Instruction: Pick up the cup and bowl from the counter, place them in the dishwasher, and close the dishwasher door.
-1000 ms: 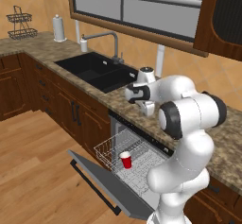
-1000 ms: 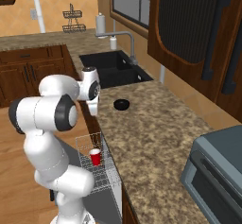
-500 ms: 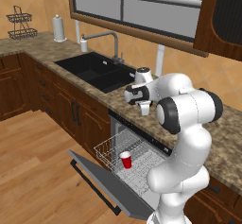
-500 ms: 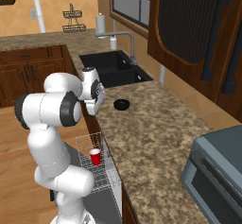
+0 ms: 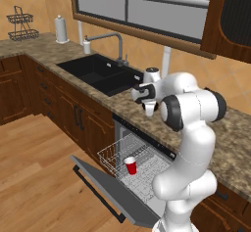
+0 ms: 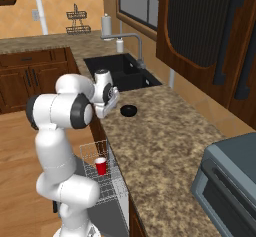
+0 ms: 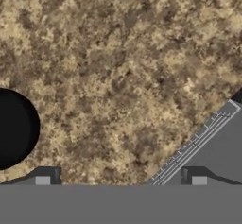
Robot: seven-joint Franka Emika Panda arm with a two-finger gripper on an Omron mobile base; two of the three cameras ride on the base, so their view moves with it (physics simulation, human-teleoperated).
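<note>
The black bowl (image 6: pixel 128 110) sits on the granite counter (image 6: pixel 160 146) just right of the sink; in the hand view the bowl (image 7: pixel 13 128) shows at the left edge. My gripper (image 6: pixel 104 111) hangs open and empty above the counter's front edge, a short way left of the bowl, and is seen too as the gripper (image 5: pixel 148 108) and the gripper (image 7: pixel 120 178). The red cup (image 5: pixel 130 165) stands upright in the white wire rack (image 5: pixel 117 155) of the dishwasher. The dishwasher door (image 5: pixel 110 192) lies folded down, open.
The black sink (image 5: pixel 98 72) with its faucet (image 5: pixel 115 42) lies left of my hand. A grey appliance (image 6: pixel 230 181) stands on the counter at the far right. Wall cabinets (image 6: pixel 200 26) hang above. Wooden floor (image 5: pixel 34 177) spreads in front of the open door.
My hand has crept a little lower and closer to the bowl over the counter edge. Cup, bowl and door have not moved.
</note>
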